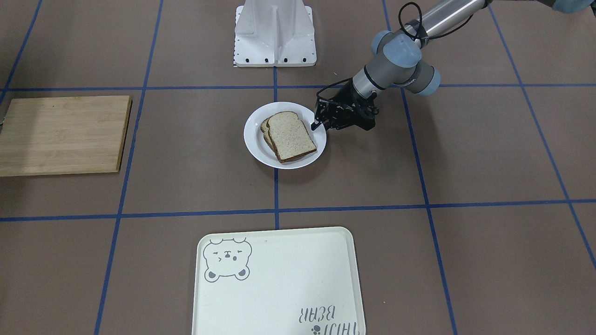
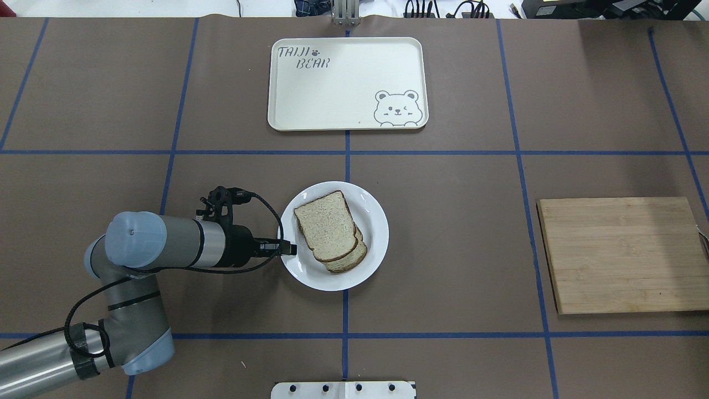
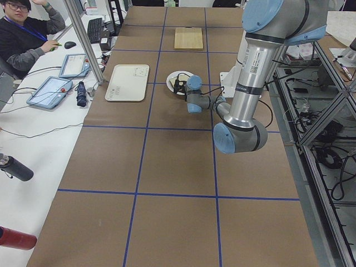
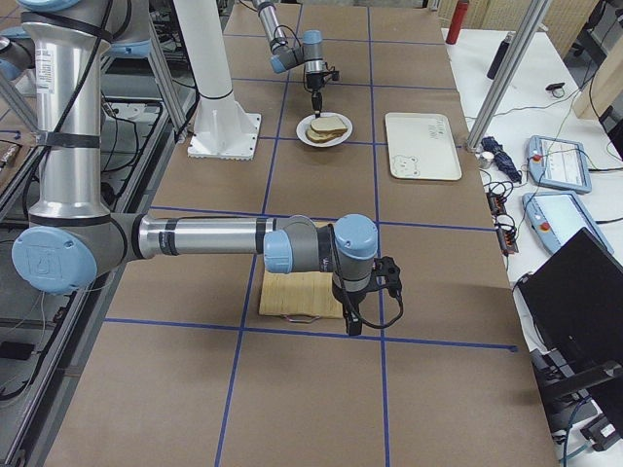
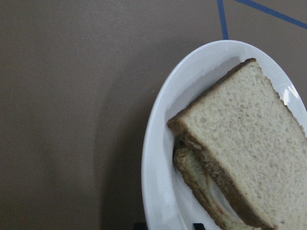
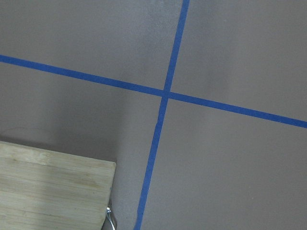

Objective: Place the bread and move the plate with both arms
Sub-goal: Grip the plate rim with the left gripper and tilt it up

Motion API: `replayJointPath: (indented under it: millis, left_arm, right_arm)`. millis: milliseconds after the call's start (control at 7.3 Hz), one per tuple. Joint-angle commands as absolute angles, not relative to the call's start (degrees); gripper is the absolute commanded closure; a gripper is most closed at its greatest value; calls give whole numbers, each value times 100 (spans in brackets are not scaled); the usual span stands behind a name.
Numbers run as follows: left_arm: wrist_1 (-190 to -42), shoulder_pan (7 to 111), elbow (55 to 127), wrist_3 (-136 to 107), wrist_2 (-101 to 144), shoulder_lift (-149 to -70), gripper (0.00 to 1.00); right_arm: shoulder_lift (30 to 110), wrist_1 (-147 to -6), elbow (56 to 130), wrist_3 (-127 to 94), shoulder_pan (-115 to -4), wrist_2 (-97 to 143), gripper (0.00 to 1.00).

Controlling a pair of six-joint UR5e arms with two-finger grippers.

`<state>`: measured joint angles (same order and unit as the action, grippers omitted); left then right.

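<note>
The white plate (image 1: 253,135) (image 2: 371,233) sits at the table's centre. A plain bread slice (image 1: 291,135) (image 2: 327,224) (image 5: 254,143) lies on it, stacked askew on a second slice. My left gripper (image 1: 319,122) (image 2: 288,248) reaches in low and tilted and is closing on the plate's rim (image 5: 158,182) on the robot's left side. My right gripper (image 4: 354,323) hangs over the near edge of the wooden board, far from the plate. It shows only in the exterior right view, so I cannot tell if it is open or shut.
A bamboo cutting board (image 2: 623,255) (image 1: 63,135) (image 6: 48,187) lies on the robot's right. A cream bear-print tray (image 2: 346,83) (image 1: 279,279) lies beyond the plate. The white base stand (image 1: 274,32) is on the near side of the plate. Operators' gear sits on a side table (image 4: 555,165).
</note>
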<state>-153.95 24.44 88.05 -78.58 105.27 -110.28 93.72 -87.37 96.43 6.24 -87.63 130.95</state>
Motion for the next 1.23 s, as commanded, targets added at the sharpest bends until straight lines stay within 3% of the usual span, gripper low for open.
replayJointPath:
  millis: [0,685,1095]
  left_arm:
    - [-15845,2443,8850,-7857,10556,-11021,100]
    - [-15873,2540,8991,-8471,10811,-11004,100]
    - [-16670,2636,8983,-10748,10793,-11013,100]
  right_arm:
    - [9360,-8736,9650,624,-8763,13052,0]
    - [9352,-8710,9659,624,-8745,13043,0]
    - [9352,-8701,9650,624,-8736,13034,0]
